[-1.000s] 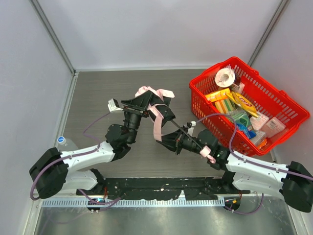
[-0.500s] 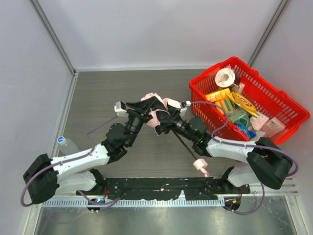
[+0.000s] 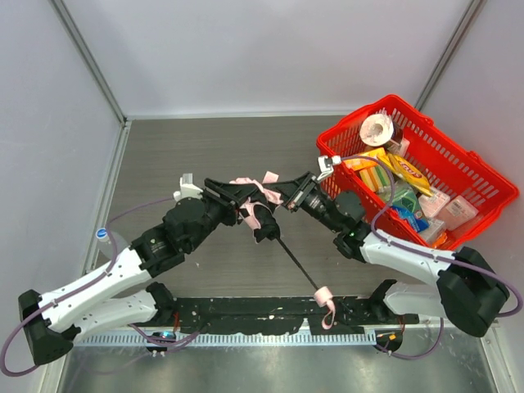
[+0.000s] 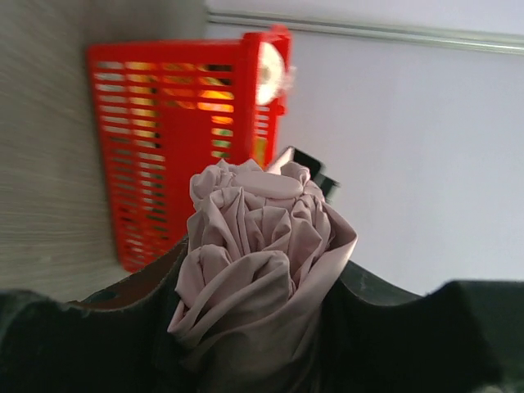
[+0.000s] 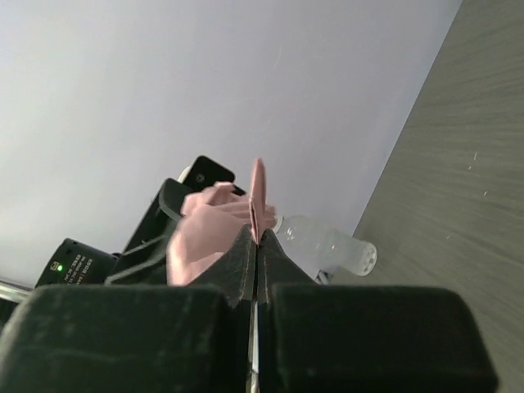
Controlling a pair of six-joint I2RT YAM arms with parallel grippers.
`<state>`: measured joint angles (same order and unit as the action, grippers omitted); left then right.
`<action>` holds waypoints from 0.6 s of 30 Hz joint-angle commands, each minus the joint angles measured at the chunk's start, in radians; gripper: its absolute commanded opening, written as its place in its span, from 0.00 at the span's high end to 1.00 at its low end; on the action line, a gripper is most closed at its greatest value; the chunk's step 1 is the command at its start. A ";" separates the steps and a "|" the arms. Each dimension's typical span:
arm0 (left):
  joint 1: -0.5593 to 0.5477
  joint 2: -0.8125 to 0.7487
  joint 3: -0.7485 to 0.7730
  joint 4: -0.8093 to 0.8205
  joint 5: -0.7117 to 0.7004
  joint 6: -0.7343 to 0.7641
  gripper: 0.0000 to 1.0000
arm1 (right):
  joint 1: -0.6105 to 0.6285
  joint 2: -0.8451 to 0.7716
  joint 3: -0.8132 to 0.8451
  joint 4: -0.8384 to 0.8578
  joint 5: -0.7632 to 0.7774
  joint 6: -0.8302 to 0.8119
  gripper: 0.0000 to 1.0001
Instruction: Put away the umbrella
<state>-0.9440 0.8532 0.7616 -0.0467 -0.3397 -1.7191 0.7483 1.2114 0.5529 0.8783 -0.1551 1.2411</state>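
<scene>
The umbrella (image 3: 252, 211) is a crumpled pale pink bundle held above the table's middle. Its thin black shaft (image 3: 296, 264) slants down to the pink handle (image 3: 322, 292) and wrist loop near the front edge. My left gripper (image 3: 244, 196) comes from the left and is shut on the bundle; in the left wrist view the folded fabric (image 4: 262, 246) fills the gap between the dark fingers (image 4: 123, 319). My right gripper (image 3: 283, 196) meets it from the right. Its jaws (image 5: 256, 241) are pressed together on a thin pink strap (image 5: 257, 192) of the umbrella.
A red basket (image 3: 471, 219) full of packets and a tape roll stands at the back right, just behind the right arm. A clear plastic bottle (image 3: 103, 238) stands at the left edge by the left arm. Grey walls enclose the table.
My right gripper left the hanging end of the pink strap, rose to the pink bundle and shut on a strap. The shaft and handle swung down toward the front edge. The left gripper moved lower.
</scene>
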 commanded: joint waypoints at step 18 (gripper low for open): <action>-0.010 0.000 -0.058 -0.462 -0.090 0.118 1.00 | 0.043 -0.104 -0.074 0.137 0.290 -0.360 0.99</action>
<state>-0.9489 0.8062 0.7277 -0.2886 -0.3885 -1.6154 0.7639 1.1210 0.4511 0.8337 -0.0566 1.0203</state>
